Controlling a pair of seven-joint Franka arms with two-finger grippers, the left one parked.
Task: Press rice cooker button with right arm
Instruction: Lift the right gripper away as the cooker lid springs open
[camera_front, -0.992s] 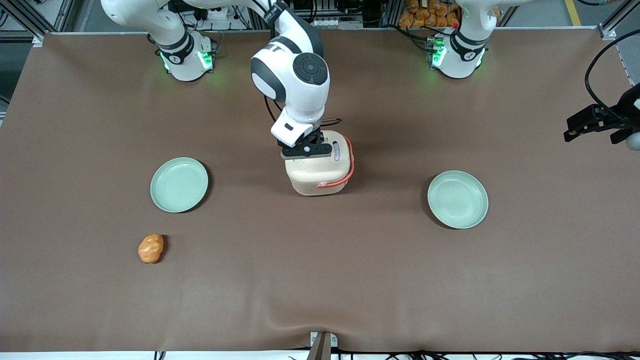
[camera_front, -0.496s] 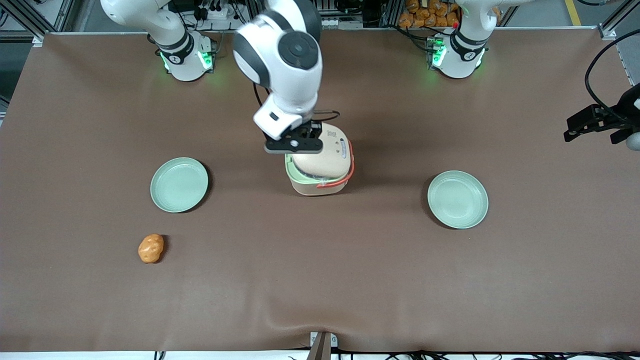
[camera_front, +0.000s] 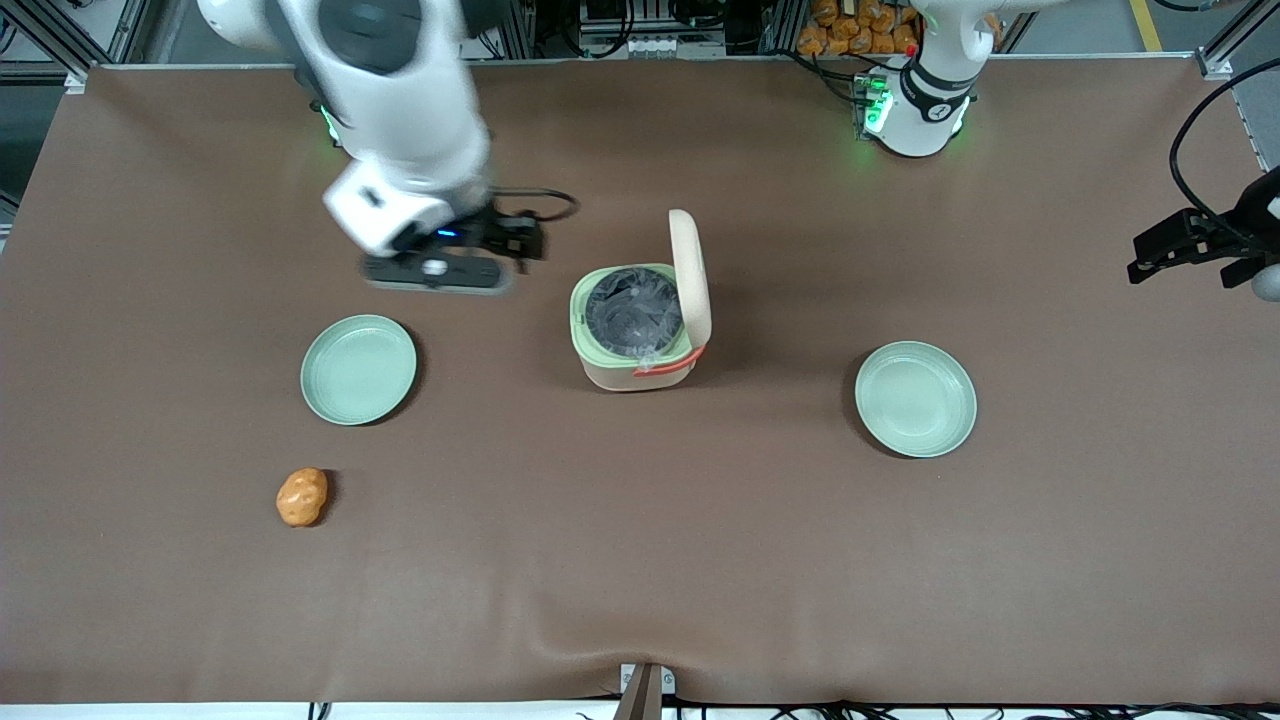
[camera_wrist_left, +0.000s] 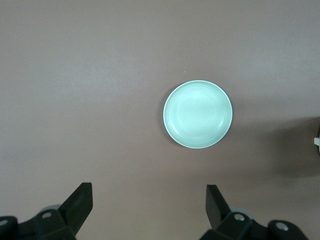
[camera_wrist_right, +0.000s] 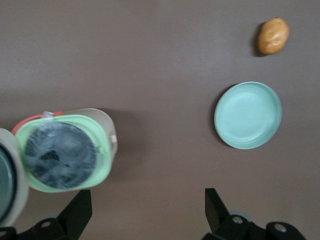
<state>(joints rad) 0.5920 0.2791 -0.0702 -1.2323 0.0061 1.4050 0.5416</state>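
Since earlier frame: gripper (camera_front: 435, 272) left rice cooker (camera_front: 636, 330), swung toward working arm's end, above table near plate (camera_front: 358, 369); fingers (camera_wrist_right: 77, 210) spread, empty. Lid (camera_front: 689, 275) popped upright, inner pot (camera_front: 633, 311) exposed. Button out of sight; press judged done, only retract left.

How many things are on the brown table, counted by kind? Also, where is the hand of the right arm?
Pale green round plates: 2
Cream rice cooker with its lid standing open: 1
Orange lumpy potato-like item: 1
Total: 4
The right arm's black hand is open, above bare table beside the cooker, toward the working arm's end.
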